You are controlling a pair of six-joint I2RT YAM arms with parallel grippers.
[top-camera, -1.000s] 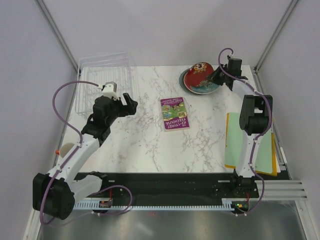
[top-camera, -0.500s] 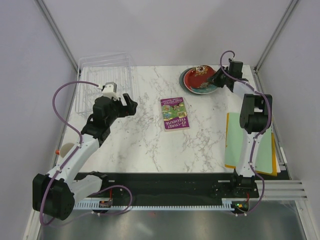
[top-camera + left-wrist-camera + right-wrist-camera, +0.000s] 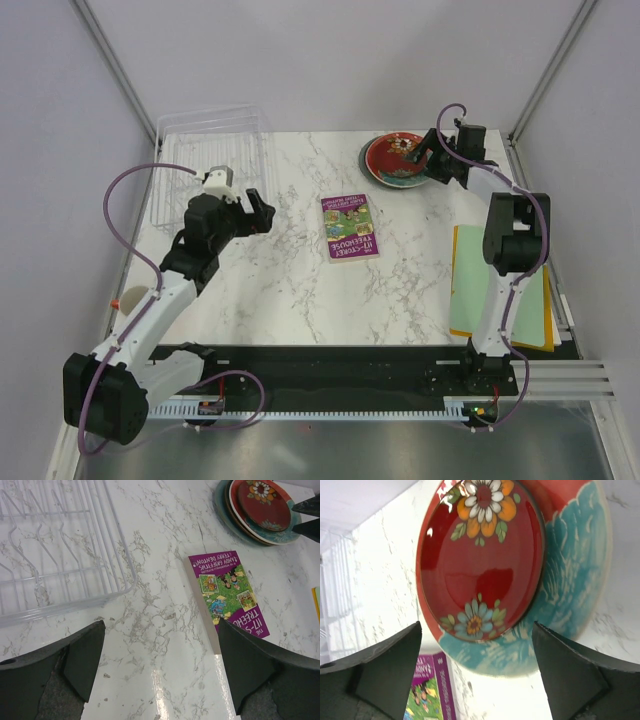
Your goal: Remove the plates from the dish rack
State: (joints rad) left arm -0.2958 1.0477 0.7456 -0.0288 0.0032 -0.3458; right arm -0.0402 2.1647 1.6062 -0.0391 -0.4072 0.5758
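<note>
Out of the dish rack (image 3: 210,160) and down on the table (image 3: 300,290): the plates (image 3: 398,160), stacked at the far right corner, well apart from the rack at the far left. On top, a red plate (image 3: 482,565) with an orange-and-white flower and a blue one painted inside. Under it, a wider teal plate (image 3: 572,580). From the left wrist camera, further rims visible beneath the red one, their count hard to tell.

Right end effector (image 3: 433,160) released, spread wide just at the right edge of the stack and gripping nothing. From its own camera, dark fingers (image 3: 385,675) on either side of the red plate's near rim, whether touching or not impossible to judge.

Left end effector (image 3: 258,205) likewise splayed, nothing between the jaws — held above bare marble, between the rack's near right corner and a purple book (image 3: 350,227). Flat at mid-table, cover up, that book, apart from both stack and rack. Along the right edge of the table, beside the right arm, a green folder (image 3: 490,285).
</note>
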